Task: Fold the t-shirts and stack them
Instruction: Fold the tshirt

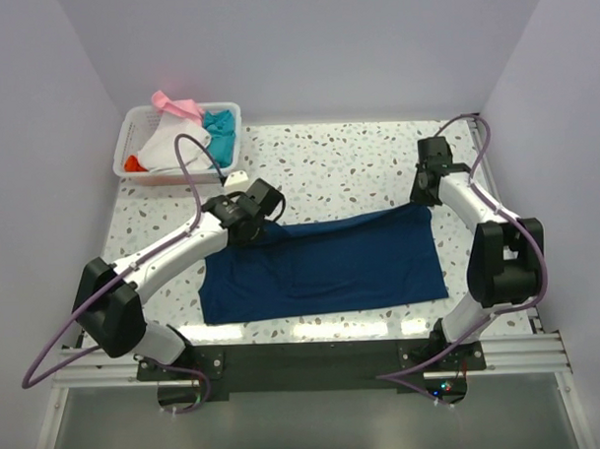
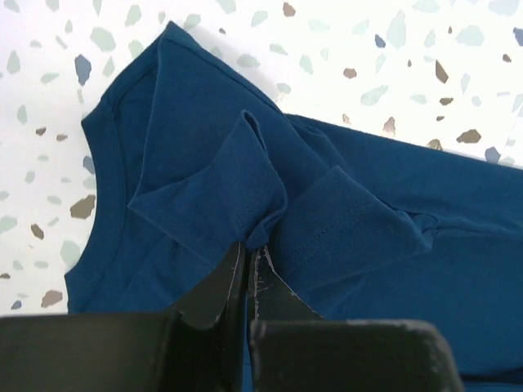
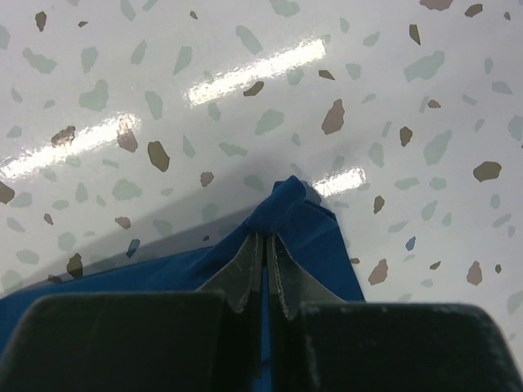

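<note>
Looking down from above, the navy t-shirt (image 1: pixel 326 268) lies partly on the table (image 1: pixel 337 164) with its far edge held up by both grippers, its long axis running left to right. The left gripper (image 1: pixel 263 204) sits on the far edge at the left end and the right gripper (image 1: pixel 424 191) on the far right corner. The body of the shirt therefore lies on the near side of both, toward the arm bases. Each arm is nearest its own end, so a fold would likely mean drawing that far edge toward the near one, both ends moving evenly. The basket (image 1: pixel 130 142) at the far left corner holds the white (image 1: pixel 174 145), pink (image 1: pixel 178 106), teal (image 1: pixel 220 124) and orange-red (image 1: pixel 132 163) tees.

In the left wrist view, the fingers (image 2: pixel 216 286) are pressed together on a bunched fold of navy cloth. The collar (image 2: pixel 98 175) curves off to the left and a stitched sleeve hem (image 2: pixel 327 220) sits just right of the pinch.

In the right wrist view, the jaws are pressed together on the corner (image 3: pixel 290 204) of the shirt, with bare table beyond.

No brand, label or writing can be read, and no print shows on the navy cloth.
</note>
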Robot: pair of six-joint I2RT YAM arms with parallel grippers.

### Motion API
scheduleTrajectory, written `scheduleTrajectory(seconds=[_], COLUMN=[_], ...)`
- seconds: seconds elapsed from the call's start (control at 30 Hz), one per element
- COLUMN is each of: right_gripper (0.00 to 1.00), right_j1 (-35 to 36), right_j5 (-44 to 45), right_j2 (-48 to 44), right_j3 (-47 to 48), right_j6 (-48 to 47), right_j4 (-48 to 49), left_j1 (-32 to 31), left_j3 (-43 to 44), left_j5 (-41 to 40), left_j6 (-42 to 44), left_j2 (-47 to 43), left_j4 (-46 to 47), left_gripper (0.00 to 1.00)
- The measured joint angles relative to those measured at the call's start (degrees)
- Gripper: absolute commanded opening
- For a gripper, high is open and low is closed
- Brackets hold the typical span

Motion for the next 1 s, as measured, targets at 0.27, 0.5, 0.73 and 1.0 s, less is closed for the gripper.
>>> scheduleTrajectory(seconds=[0.27, 0.5, 0.73, 1.0], right_gripper=[0.00, 0.00, 0.00, 0.84], right_j1=[0.0, 0.0, 0.0, 0.0], right_j5=[-0.1, -0.1, 0.1, 3.1], right_j2=[-2.5, -4.7, -5.8, -9.0], right_j3=[-2.6, -5.2, -7.7, -12.4], right_j6=[0.0, 0.0, 0.0, 1.8], right_j4=[0.0, 0.0, -0.5, -2.6], left_j1=[-5.9, -7.4, -10.1, -16.0], left_j3=[-1.7, -5.2, -10.3, -15.2], left_j5=[-2.6, -3.2, -1.9, 1.2], left_j6=[-6.2, -9.1, -10.6, -12.3], left_j2=[-1.5, -3.8, -5.9, -9.5], left_j4=[-6.1, -7.9, -7.1, -6.6], left_gripper=[0.00, 0.00, 0.00, 0.61])
